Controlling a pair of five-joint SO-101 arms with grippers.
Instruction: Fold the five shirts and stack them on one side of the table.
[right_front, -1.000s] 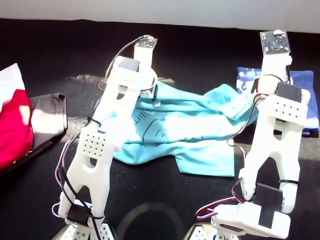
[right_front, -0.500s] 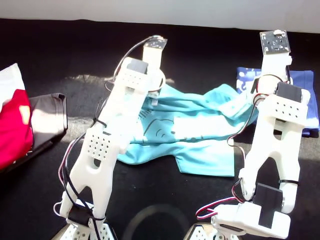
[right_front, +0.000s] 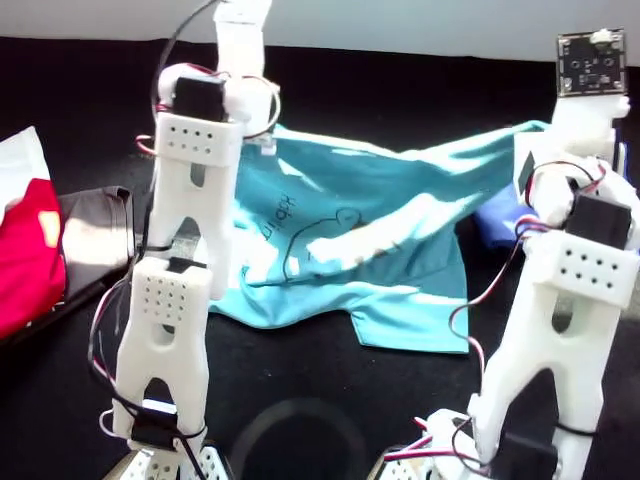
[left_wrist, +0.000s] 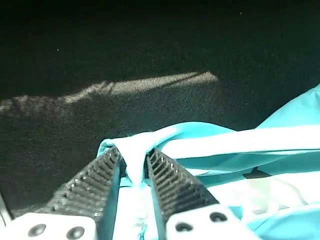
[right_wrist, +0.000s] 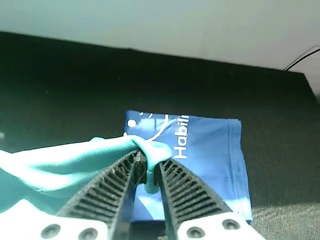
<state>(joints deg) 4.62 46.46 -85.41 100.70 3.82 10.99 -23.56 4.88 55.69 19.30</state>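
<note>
The left pincer (left_wrist: 132, 160) is pressed together on a bunched corner of the teal shirt (left_wrist: 225, 145). The right pincer (right_wrist: 147, 172) pinches the opposite corner in the same way. The shirt's top edge is stretched between the two, so its long axis runs side to side across the counter (right_front: 400, 90). The cloth hangs from that edge towards the arms' bases, and its lower hem lies rumpled on the black surface.

Any fold or lay-down will likely need both arms moving together along that line, since neither is nearer.

Directly under the right pincer lies a folded blue shirt (right_wrist: 200, 150), close enough that the teal corner could drag across it. On the far left, well apart, a red shirt (right_front: 25, 250) and a dark garment (right_front: 95, 235) lie together. Bare counter lies beyond the stretched edge, up to a pale wall (right_front: 400, 25).
</note>
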